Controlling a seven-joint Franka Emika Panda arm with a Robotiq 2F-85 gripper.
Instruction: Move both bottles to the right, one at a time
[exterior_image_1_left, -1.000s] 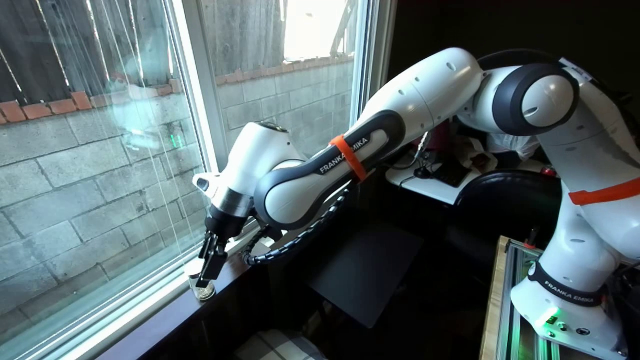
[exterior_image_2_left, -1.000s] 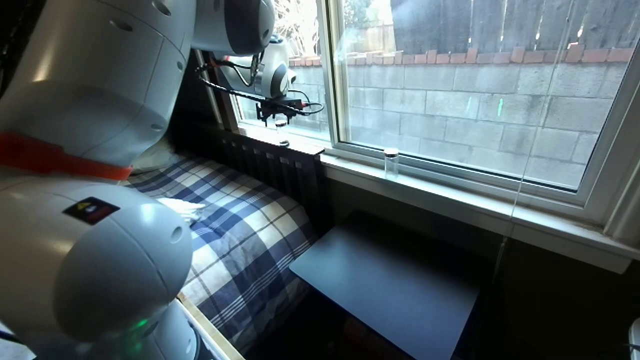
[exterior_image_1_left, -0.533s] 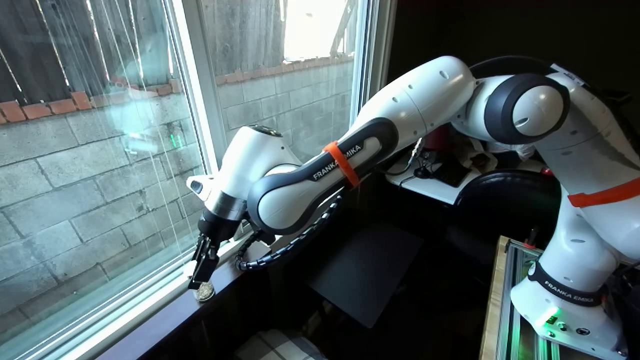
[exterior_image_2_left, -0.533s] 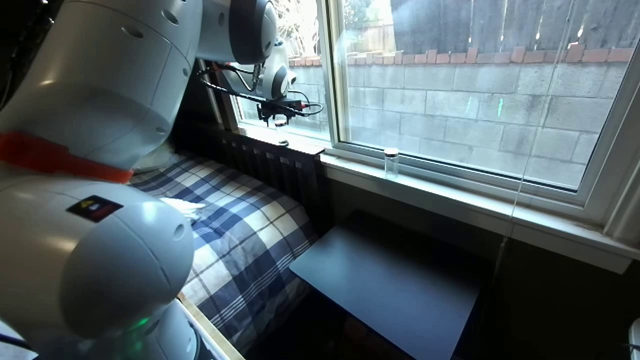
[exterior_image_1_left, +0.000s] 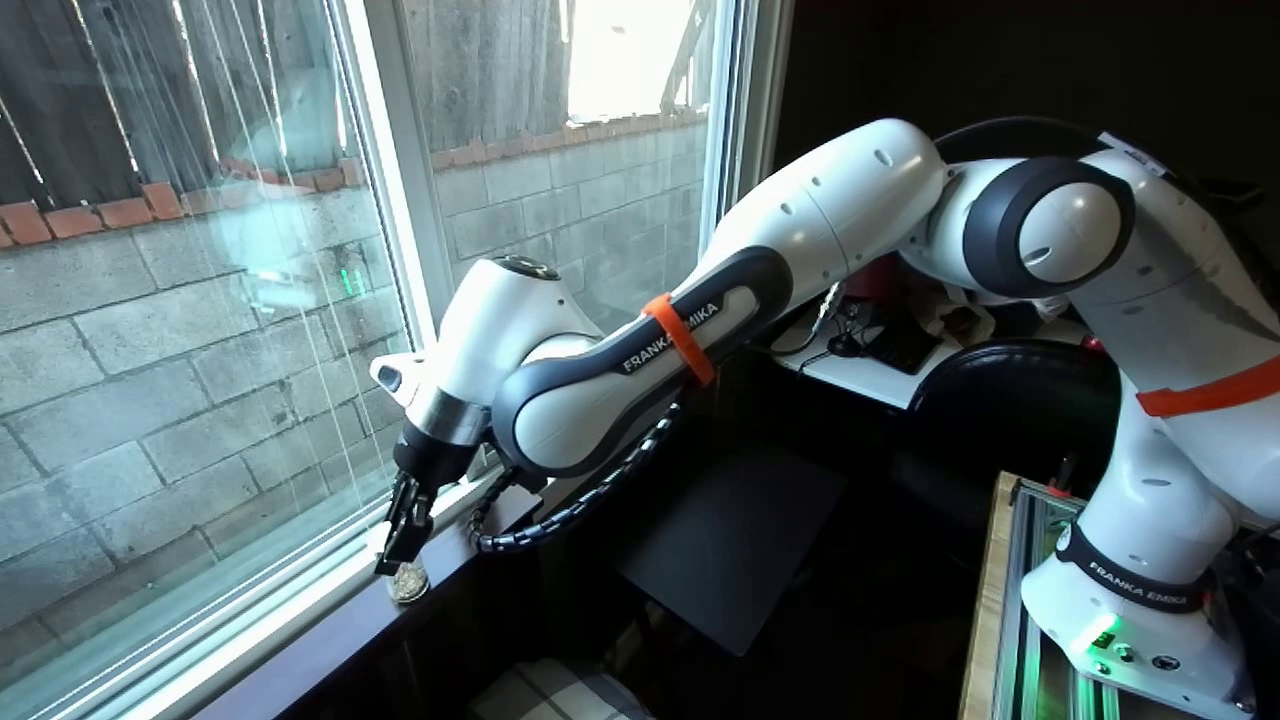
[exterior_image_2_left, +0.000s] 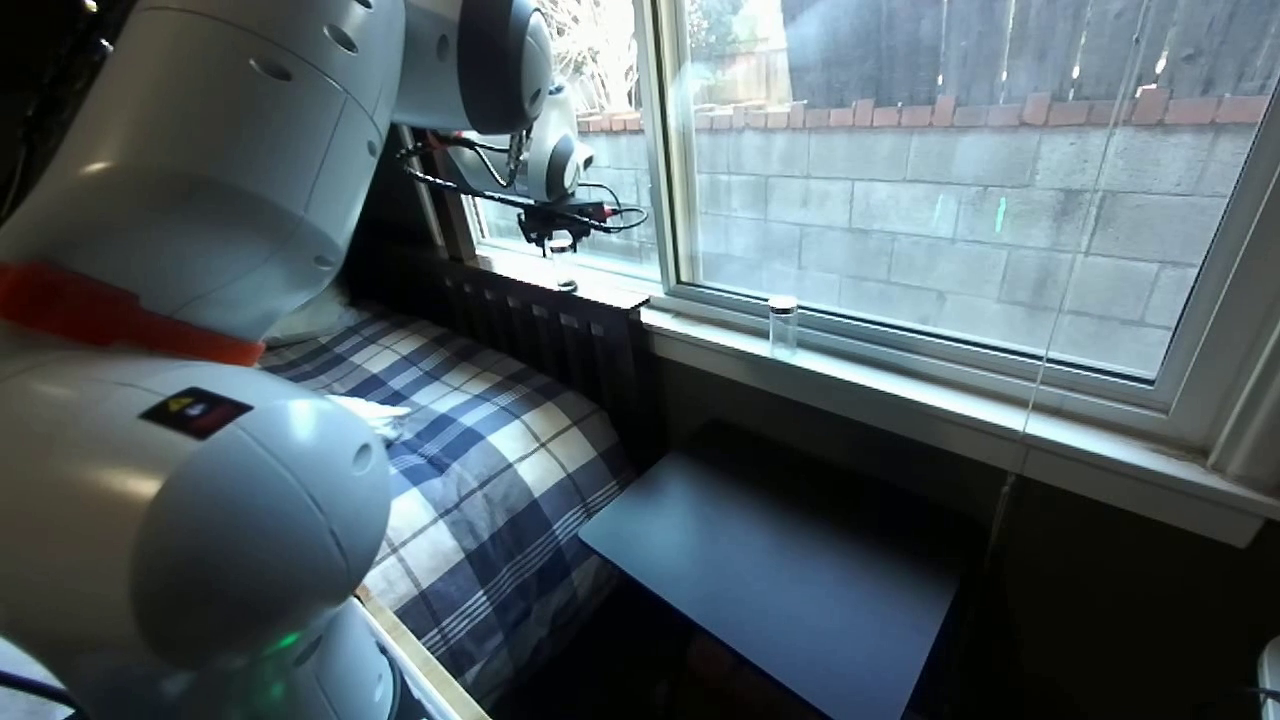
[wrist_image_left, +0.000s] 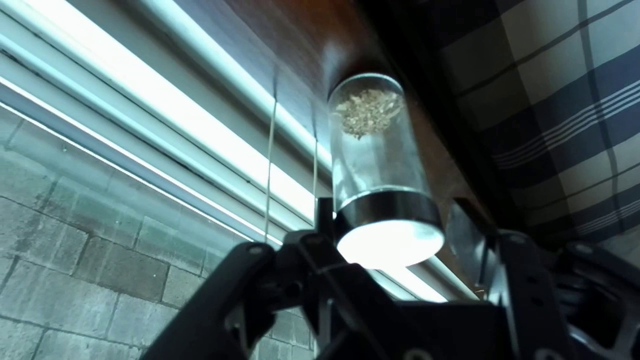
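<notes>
A clear glass bottle (wrist_image_left: 375, 150) with dried flakes at its base stands upright on a ledge. Its dark-banded, white-topped cap sits between the fingers of my gripper (wrist_image_left: 392, 212) in the wrist view. The left finger (wrist_image_left: 325, 210) lies right against or very near the cap, while a gap shows between the cap and the right finger (wrist_image_left: 467, 237). In both exterior views the gripper (exterior_image_1_left: 405, 535) is around the top of this bottle (exterior_image_2_left: 565, 272). Another clear bottle (exterior_image_2_left: 783, 332) stands upright on the window sill, farther right in an exterior view.
The ledge (exterior_image_1_left: 300, 660) runs along the window, whose glass (exterior_image_1_left: 230, 480) is close beside the gripper. A slatted headboard (exterior_image_2_left: 520, 310) and a plaid bed (exterior_image_2_left: 480, 450) lie below. There is a dark table (exterior_image_2_left: 780, 560) under the sill (exterior_image_2_left: 900, 395), and a cord (exterior_image_2_left: 1050, 330) hangs before the window.
The arm has come down slightly, bringing the gripper lower around the bottle's top. Its fingers have drawn closer together. Both bottles stay where they were.
</notes>
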